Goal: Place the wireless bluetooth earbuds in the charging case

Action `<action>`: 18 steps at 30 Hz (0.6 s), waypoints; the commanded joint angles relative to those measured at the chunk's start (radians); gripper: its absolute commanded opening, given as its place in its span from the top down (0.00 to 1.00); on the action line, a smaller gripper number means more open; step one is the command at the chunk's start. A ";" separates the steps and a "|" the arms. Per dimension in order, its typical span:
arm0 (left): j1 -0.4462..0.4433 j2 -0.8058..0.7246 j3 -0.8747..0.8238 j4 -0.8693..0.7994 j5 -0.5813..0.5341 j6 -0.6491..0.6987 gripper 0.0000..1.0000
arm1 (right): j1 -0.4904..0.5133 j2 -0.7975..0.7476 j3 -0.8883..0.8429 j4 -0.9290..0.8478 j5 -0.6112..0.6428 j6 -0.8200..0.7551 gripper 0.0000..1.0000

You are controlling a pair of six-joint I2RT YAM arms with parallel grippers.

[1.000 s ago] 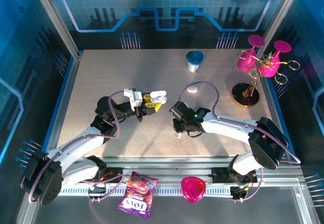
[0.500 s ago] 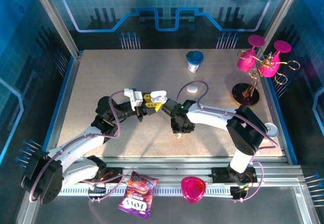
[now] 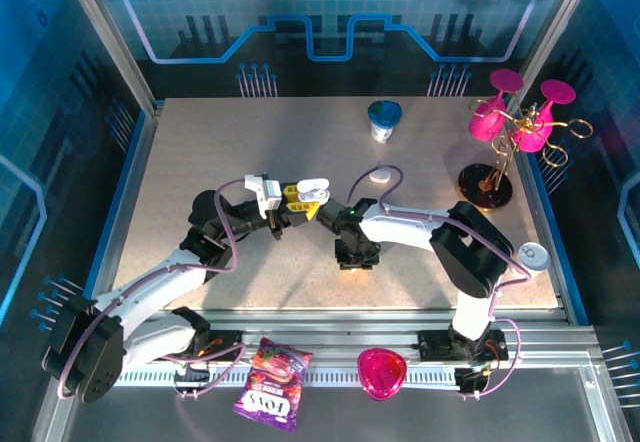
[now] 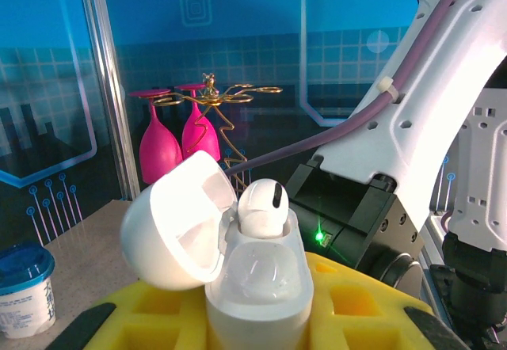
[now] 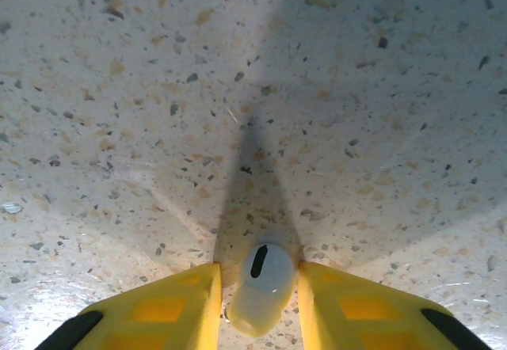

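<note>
Top external: the left gripper point(image 3: 298, 202) held the open charging case point(image 3: 312, 190) at its fingertips. The right gripper point(image 3: 352, 260) pointed down at the table point(image 3: 200, 152) close by.

Left wrist: one earbud point(image 4: 261, 206) sat in the case, with the lid point(image 4: 178, 223) swung left. The yellow pads point(image 4: 364, 310) clamped the case body.

Right wrist: the fingers point(image 5: 158, 314) stood part open around a second earbud point(image 5: 257, 287), low over the table. Gripping and seating it appeared to be what remained.

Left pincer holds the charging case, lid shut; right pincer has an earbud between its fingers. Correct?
Wrong on the lid: the left wrist view shows it open. The left pincer holds the charging case; the right pincer has an earbud between its fingers.
</note>
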 commanded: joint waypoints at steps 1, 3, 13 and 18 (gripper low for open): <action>-0.001 -0.006 -0.003 0.037 0.003 0.005 0.84 | 0.003 0.029 0.031 -0.032 0.010 0.001 0.69; -0.001 -0.007 -0.004 0.032 0.001 0.010 0.84 | 0.005 0.030 0.039 -0.030 0.008 -0.004 0.69; -0.001 0.004 0.002 0.029 0.001 0.013 0.84 | -0.005 0.050 0.060 -0.051 0.046 -0.018 0.70; -0.001 0.004 0.005 0.023 0.001 0.017 0.84 | -0.005 0.063 0.053 -0.043 0.032 -0.021 0.72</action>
